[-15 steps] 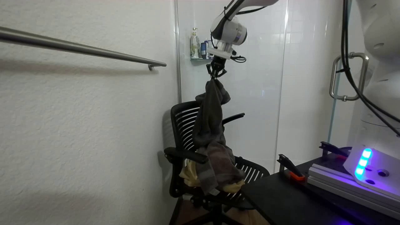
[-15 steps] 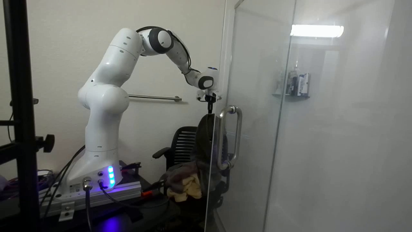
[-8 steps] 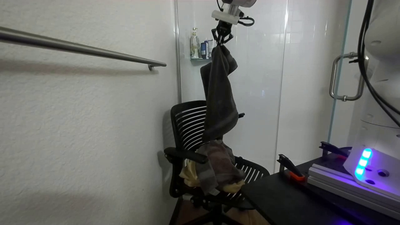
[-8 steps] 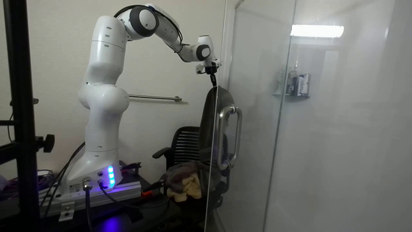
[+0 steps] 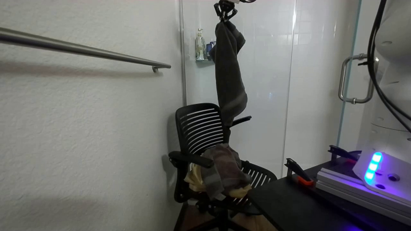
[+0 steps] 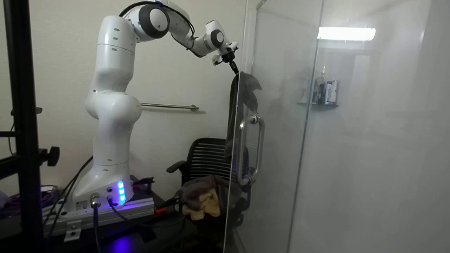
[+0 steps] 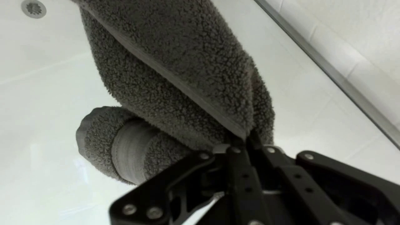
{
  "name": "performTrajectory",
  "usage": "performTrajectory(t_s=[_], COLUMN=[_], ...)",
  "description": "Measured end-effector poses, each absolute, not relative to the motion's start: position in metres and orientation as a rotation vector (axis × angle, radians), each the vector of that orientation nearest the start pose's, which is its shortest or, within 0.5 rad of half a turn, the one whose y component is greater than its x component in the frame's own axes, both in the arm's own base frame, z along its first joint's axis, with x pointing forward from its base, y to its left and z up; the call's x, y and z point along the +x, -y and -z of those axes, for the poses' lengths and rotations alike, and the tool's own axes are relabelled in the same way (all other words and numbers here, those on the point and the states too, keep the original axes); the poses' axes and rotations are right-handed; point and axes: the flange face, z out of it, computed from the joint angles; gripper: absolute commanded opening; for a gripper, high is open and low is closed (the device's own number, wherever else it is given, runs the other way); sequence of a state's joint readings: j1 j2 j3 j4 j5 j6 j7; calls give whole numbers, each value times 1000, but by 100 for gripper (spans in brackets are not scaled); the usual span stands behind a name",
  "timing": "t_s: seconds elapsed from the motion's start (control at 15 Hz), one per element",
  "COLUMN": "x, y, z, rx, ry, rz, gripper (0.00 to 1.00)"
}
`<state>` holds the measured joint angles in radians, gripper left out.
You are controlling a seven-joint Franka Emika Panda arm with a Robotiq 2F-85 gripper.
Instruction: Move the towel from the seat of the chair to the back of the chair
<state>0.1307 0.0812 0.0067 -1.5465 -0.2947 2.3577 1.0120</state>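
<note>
My gripper [image 5: 223,19] is shut on one end of the dark grey towel [image 5: 229,70], which hangs down in folds. In the wrist view the towel [image 7: 168,50] runs out from the shut fingertips [image 7: 245,137]. The black office chair's slatted back [image 5: 200,125] is below and beside the towel. The towel's low end overlaps the back's upper side edge in both exterior views; I cannot tell if they touch. In an exterior view the gripper [image 6: 236,70] is high above the chair back [image 6: 205,158], and the towel [image 6: 232,105] is partly behind the glass door.
A grey-maroon cloth [image 5: 228,166] and a yellow cloth [image 5: 195,181] lie on the chair seat [image 5: 257,173]. A glass door with a metal handle [image 6: 260,151] stands close to the towel. A towel bar [image 5: 96,49] is on the wall. Bottles [image 5: 200,46] stand on a corner shelf.
My gripper has risen well above the chair and tilted, lifting the towel off the seat pile until it hangs free beside the chair back. The other cloths have stayed on the seat.
</note>
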Motion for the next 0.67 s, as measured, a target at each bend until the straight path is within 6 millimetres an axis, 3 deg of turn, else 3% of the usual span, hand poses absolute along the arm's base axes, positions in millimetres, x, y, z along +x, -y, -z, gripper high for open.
performTrajectory(t_s=[0.33,0.67], x=[621,615], y=[-113,-131], z=[-698,-733], rx=[-2599,-2567], ry=[-951,-932], rz=[1117,1308], gripper=[2,2])
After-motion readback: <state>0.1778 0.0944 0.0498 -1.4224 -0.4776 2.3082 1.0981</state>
